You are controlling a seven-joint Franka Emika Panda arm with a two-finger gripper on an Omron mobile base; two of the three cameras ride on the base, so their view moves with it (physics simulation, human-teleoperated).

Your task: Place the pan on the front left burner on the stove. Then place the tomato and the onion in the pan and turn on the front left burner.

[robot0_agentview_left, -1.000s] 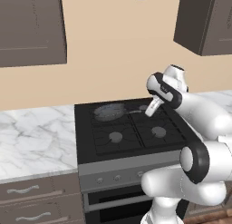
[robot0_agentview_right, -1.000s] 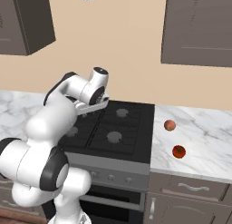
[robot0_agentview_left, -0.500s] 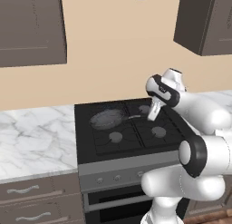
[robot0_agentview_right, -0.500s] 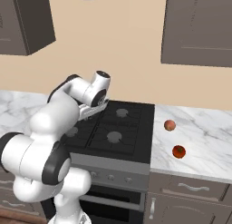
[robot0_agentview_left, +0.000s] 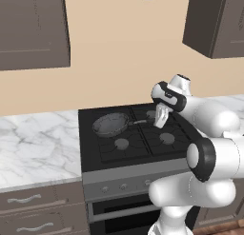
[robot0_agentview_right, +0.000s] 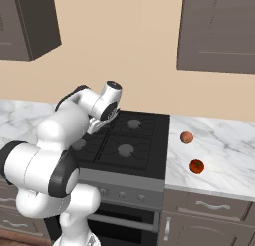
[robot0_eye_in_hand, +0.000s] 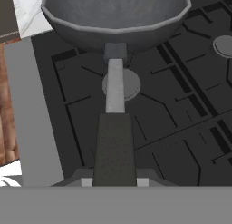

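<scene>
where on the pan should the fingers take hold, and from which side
Grip the pan by the dark outer end of its long thin handle, coming from the handle's free end, opposite the bowl. The bowl is wide and round, too broad to pinch, while the handle is narrow and sticks straight out. The gripper is shut on that end in just this way.

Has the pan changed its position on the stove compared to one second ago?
Yes. Held by the gripper, the pan has shifted from over the stove's back left burner toward the front left burner.

Pan (robot0_agentview_left: 111, 123) above stove (robot0_agentview_left: 133, 134) back left; tomato (robot0_agentview_right: 196, 166) before onion (robot0_agentview_right: 187, 137), right
</scene>
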